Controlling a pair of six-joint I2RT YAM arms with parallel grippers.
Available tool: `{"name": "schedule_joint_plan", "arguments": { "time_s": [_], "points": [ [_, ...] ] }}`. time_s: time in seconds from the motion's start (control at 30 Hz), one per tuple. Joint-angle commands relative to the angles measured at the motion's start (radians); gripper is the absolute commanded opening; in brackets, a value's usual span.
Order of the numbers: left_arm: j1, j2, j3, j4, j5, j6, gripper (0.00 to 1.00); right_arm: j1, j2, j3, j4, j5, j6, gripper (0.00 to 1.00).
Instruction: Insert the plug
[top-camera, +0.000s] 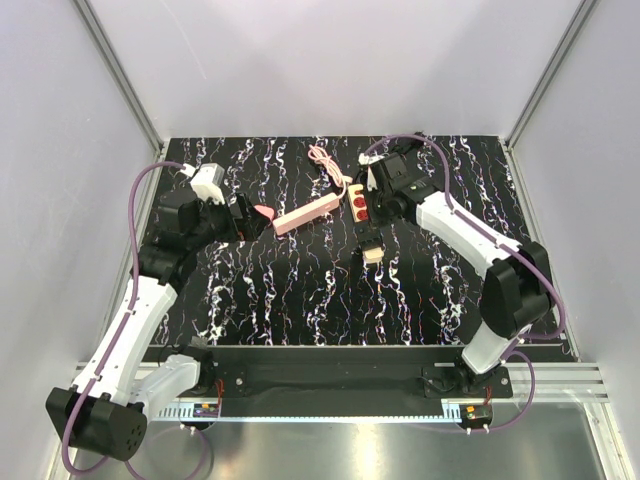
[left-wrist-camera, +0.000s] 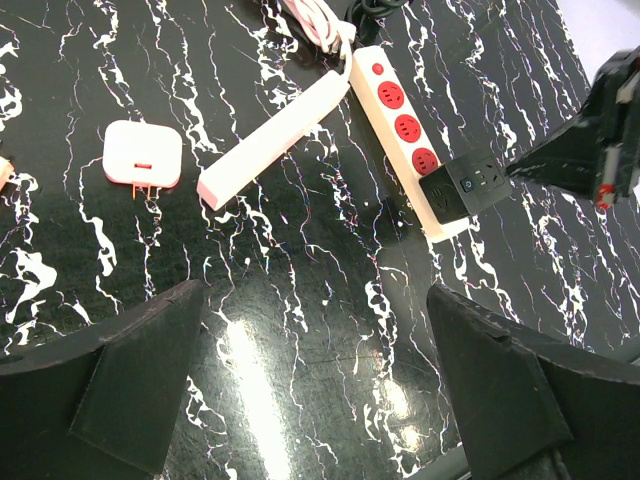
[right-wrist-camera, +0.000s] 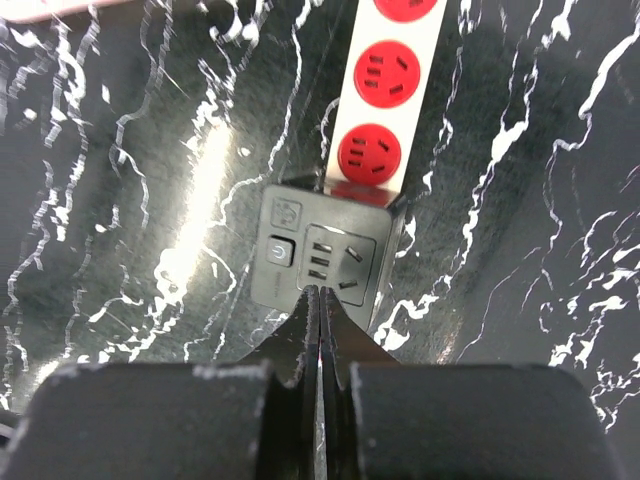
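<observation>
On the black, white-veined table (top-camera: 300, 290), a black square plug (right-wrist-camera: 318, 262) with a button and socket face sat on the red-and-white power strip (left-wrist-camera: 395, 100), at six o'clock of its outlets, the clenched right gripper (right-wrist-camera: 319, 295) over it, the left gripper (left-wrist-camera: 315, 300) released.

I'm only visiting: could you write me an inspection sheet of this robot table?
Surface: black marbled mat.
Job's things: white power strip, red sockets; black adapter on its end; pink plug lying loose.
Clutter: pale pink bar beside the strip.
Grippers: left gripper open, empty; right gripper shut, tips at the adapter.
Cables: pink cord coiled; purple cables on both arms.
Surroundings: white walls, metal frame.
</observation>
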Motion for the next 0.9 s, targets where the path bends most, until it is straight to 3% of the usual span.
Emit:
{"name": "schedule_joint_plan", "arguments": {
  "time_s": [0.0, 0.13, 0.47, 0.87],
  "points": [
    [0.005, -0.002, 0.001, 0.029, -0.011, 0.015, 0.99, -0.004, -0.061, 0.09, -0.023, -0.01, -0.012, 0.0],
    [0.005, -0.004, 0.001, 0.029, -0.011, 0.015, 0.99, -0.004, -0.052, 0.094, -0.022, 0.017, -0.013, 0.0],
    [0.005, -0.012, -0.003, 0.026, -0.027, 0.016, 0.99, -0.009, 0.056, -0.128, -0.028, 0.123, 0.042, 0.0],
    [0.005, -0.021, -0.008, 0.024, -0.033, 0.021, 0.99, -0.009, 0.018, 0.011, -0.043, 0.079, -0.004, 0.0]
  ]
}}
